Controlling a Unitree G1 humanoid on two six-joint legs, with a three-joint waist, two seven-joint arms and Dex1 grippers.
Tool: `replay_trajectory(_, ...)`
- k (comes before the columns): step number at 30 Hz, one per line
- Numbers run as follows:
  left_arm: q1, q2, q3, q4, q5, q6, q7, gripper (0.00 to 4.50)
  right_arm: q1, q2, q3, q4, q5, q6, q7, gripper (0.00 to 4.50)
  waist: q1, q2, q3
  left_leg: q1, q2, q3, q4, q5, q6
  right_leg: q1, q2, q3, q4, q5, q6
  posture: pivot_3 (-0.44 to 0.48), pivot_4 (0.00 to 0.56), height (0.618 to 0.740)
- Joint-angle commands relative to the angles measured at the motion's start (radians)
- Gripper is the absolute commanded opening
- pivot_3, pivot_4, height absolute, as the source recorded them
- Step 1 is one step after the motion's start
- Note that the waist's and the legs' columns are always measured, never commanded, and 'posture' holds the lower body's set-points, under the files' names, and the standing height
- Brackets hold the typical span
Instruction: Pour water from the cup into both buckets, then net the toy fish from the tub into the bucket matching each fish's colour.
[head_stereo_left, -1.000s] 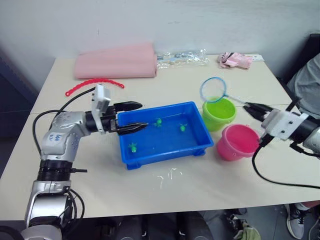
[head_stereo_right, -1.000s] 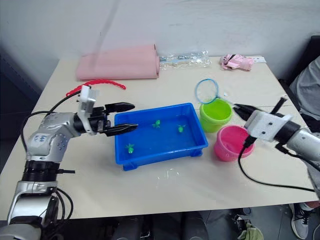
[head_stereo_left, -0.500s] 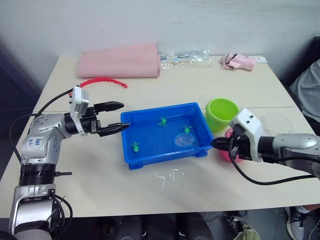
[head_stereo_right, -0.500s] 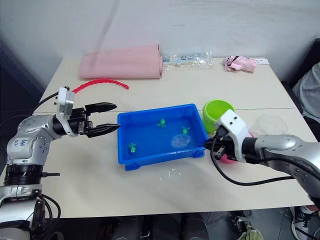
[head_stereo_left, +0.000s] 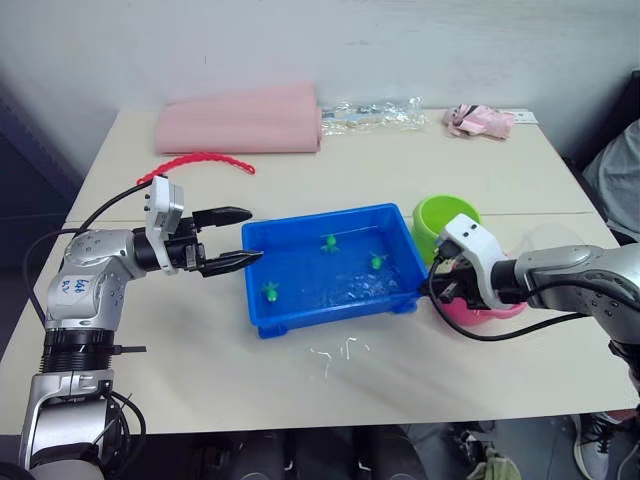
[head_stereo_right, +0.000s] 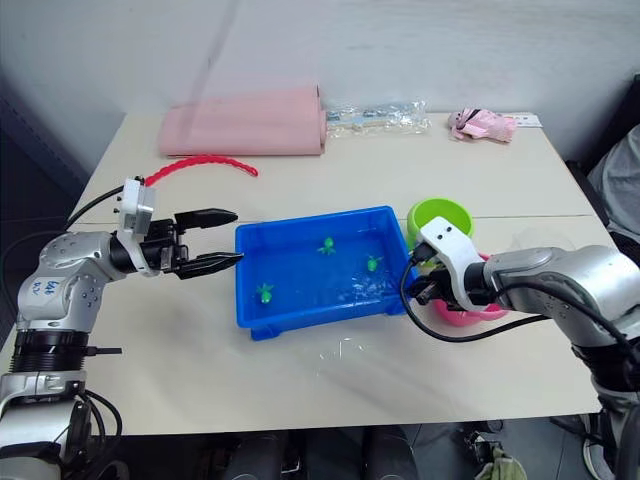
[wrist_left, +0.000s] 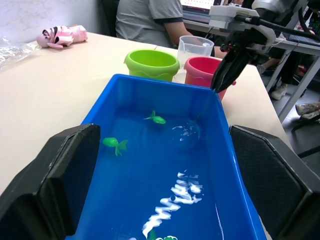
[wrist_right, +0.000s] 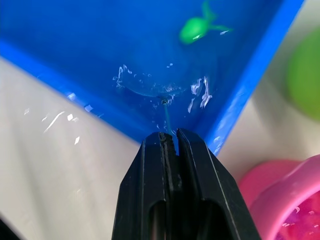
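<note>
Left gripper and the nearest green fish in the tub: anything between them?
In the left eye view, only the tub wall and open water separate the left gripper from the nearest green fish.

We see our left gripper (head_stereo_right: 226, 239) spread open beside the blue tub (head_stereo_right: 318, 311) holding three green fish (head_stereo_right: 263, 293), while our right gripper (head_stereo_right: 412, 286) reaches its near right corner by the pink bucket.
</note>
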Motion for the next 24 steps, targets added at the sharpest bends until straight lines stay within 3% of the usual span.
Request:
replay_trajectory(1,0.018,0.008,0.019,-0.063,-0.023,0.006,0.01,4.48,0.049,0.038,-0.063,-0.01,-0.067,-0.076,-0.019,0.0,0.0,0.0,0.0,-0.001,0.0,0.0,0.0,0.0,0.0,-0.001,0.0,0.0,0.0,0.0,0.0,0.0,0.15,0.74)
replay_trajectory(11,0.029,0.008,0.029,-0.096,-0.035,0.034,0.04,4.48,0.267,0.185,-0.239,-0.091,-0.113,-0.33,0.032,0.0,0.001,0.0,0.0,-0.002,0.0,-0.001,0.0,0.001,0.001,-0.001,0.002,0.0,-0.001,0.001,0.002,0.0,0.15,0.74)
replay_trajectory(21,0.002,-0.004,0.011,-0.084,-0.035,0.04,0.039,4.48,0.416,0.187,-0.36,-0.209,-0.142,-0.463,0.085,0.0,0.002,0.0,0.0,-0.002,0.0,-0.001,0.0,0.001,0.001,0.0,0.003,0.001,-0.001,0.001,0.002,0.0,0.15,0.74)
replay_trajectory(24,-0.021,-0.014,0.0,-0.072,-0.033,0.037,0.032,4.48,0.49,0.137,-0.404,-0.25,-0.177,-0.554,0.173,0.0,0.002,0.0,0.0,-0.002,0.0,-0.001,0.0,0.001,0.0,0.0,0.003,0.001,-0.001,0.001,0.002,0.0,0.15,0.74)
